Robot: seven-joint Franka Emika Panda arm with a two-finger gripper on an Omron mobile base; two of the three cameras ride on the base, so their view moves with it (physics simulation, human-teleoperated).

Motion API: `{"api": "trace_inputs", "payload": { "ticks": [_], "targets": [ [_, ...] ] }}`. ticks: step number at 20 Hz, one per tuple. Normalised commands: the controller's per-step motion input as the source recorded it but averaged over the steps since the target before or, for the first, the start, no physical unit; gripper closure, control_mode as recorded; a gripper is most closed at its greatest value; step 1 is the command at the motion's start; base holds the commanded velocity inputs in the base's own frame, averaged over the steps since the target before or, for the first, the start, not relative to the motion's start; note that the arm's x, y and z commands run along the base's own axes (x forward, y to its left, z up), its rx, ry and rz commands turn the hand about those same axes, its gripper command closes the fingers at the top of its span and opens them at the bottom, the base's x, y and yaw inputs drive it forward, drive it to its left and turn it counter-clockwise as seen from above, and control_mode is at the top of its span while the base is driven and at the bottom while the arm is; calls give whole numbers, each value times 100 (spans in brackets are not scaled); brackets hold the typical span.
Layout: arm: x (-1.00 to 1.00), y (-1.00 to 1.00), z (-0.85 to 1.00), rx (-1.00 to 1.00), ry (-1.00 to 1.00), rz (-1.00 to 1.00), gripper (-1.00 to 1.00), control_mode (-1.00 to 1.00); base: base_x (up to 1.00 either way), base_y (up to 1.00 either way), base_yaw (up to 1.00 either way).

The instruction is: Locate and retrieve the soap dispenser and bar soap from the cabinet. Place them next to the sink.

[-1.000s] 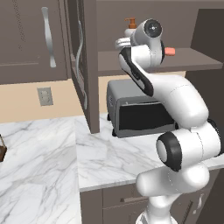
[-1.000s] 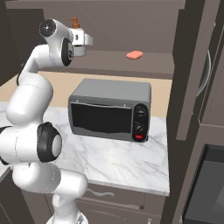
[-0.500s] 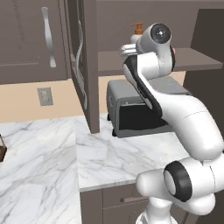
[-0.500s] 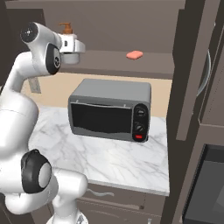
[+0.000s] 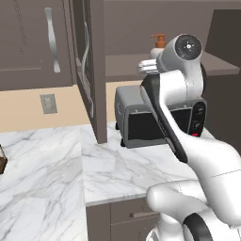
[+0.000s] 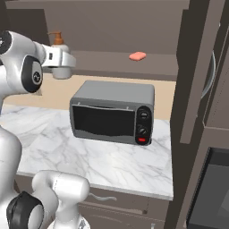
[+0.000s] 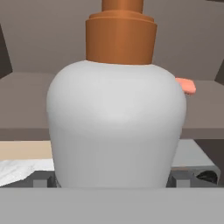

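My gripper (image 6: 62, 53) is shut on the soap dispenser (image 6: 60, 46), a white rounded bottle with an orange pump top. It holds the bottle upright in the air in front of the cabinet shelf (image 6: 112, 62), above the toaster oven's left end. The left base view has the soap dispenser (image 5: 158, 47) behind my gripper (image 5: 154, 57). Up close in the hand view, the soap dispenser (image 7: 116, 127) hides the fingertips. The salmon-pink bar soap (image 6: 137, 56) lies on the shelf to the right, and the bar soap (image 7: 186, 85) peeks out past the bottle. The sink is out of view.
A grey toaster oven (image 6: 112, 112) stands on the marble counter (image 6: 98, 161) under the open cabinet. An open dark brown cabinet door (image 5: 89, 70) hangs left of the shelf, and another open door (image 6: 197, 67) stands at the right. A wall outlet (image 5: 47, 103) sits on the beige backsplash.
The gripper has carried the soap dispenser lower and back out of the cabinet toward me. The bar soap and toaster oven have not moved.
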Motion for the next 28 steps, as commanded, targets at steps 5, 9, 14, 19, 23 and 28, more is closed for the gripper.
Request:
{"api": "trace_inputs", "payload": {
  "ticks": [5,9,14,19,23,28],
  "targets": [
    [-100,0,-12,0,3,-3,100,-100,0,0,0],
    [-100,-3,-15,0,3,-1,100,-100,0,0,0],
    [-100,-3,-15,0,3,0,100,-100,0,0,0],
    [-100,-3,-16,0,1,0,100,-100,0,0,0],
    [-100,-2,-14,0,1,0,100,-100,0,0,0],
    [-65,0,-9,0,5,0,100,-100,0,0,0]
  ]
}}
